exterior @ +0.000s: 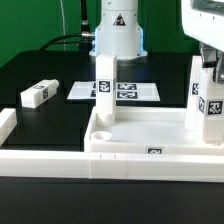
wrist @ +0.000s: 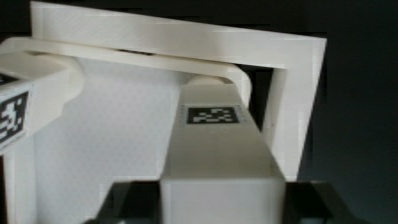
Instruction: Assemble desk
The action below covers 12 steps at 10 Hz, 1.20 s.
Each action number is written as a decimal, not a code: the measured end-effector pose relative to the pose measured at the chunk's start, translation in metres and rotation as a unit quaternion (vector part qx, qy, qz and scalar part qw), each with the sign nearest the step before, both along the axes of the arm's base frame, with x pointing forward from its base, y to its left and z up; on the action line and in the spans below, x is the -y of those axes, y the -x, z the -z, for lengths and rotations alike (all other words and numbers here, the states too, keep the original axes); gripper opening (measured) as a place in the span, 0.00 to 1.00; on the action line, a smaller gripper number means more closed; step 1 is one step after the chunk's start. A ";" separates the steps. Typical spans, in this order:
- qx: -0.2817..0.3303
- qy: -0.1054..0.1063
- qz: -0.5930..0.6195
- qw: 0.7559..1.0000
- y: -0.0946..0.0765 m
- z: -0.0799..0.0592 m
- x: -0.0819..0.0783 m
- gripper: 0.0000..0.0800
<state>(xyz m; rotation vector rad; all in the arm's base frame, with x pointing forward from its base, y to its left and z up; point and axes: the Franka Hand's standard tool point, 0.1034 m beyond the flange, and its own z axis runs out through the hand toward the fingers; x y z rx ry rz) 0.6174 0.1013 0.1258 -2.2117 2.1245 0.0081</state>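
Note:
The desk top (exterior: 150, 135), a white tray with a raised rim, lies at the front of the black table. One white leg (exterior: 105, 82) stands upright at its back corner on the exterior view's left. At the tray's end on the exterior view's right, my gripper (exterior: 210, 64) is shut on another tagged leg (exterior: 212, 110) and holds it upright over that end. A further upright white post (exterior: 195, 92) stands close beside it. In the wrist view the held leg (wrist: 217, 150) runs out from between my dark fingers (wrist: 135, 206), with the tray's rim (wrist: 214, 45) beyond it.
A loose white leg (exterior: 35, 95) lies on the table on the exterior view's left. The marker board (exterior: 128, 91) lies behind the tray, before the robot base (exterior: 118, 40). White border rails (exterior: 40, 160) run along the front and the exterior view's left.

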 end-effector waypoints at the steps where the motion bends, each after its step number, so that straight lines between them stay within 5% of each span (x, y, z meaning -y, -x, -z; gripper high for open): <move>1: 0.000 0.000 0.007 1.000 0.000 0.000 0.000 0.36; 4: 0.001 0.005 -0.046 0.999 0.001 0.000 0.000 0.77; 12: 0.015 0.023 -0.350 0.937 0.001 0.001 0.001 0.81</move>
